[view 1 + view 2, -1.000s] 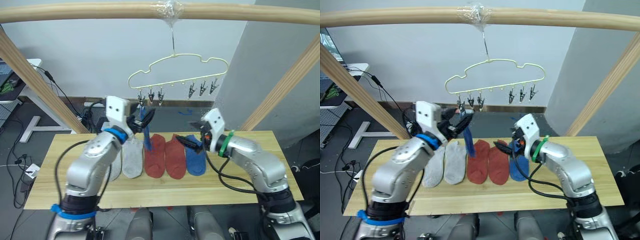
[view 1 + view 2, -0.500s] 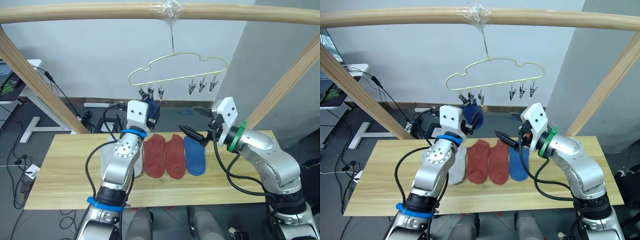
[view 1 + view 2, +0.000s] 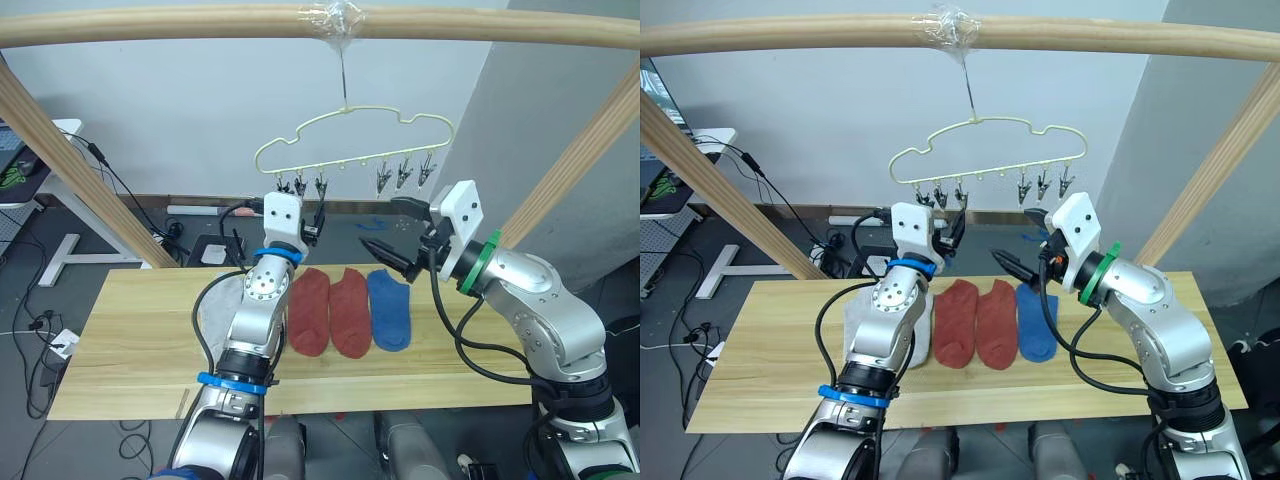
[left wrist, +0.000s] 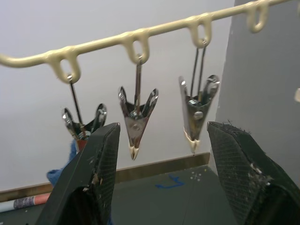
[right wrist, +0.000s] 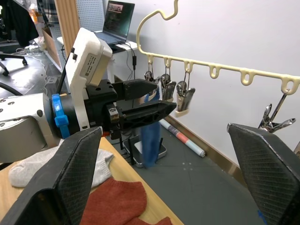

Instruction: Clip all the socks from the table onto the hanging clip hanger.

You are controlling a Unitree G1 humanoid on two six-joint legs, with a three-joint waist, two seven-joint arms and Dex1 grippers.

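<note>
Up at the pale-yellow wire clip hanger (image 3: 350, 140): left gripper (image 5: 145, 101) fingers apart, blue sock (image 5: 151, 136) apparently hanging from the end clip; right gripper (image 3: 385, 235) wide open, empty.

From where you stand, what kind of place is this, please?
Probably a robotics lab or test room, not a home: a wooden bar rigged over the table carries the clip hanger, loose cables lie on the floor, and a laptop sits on a desk.
</note>
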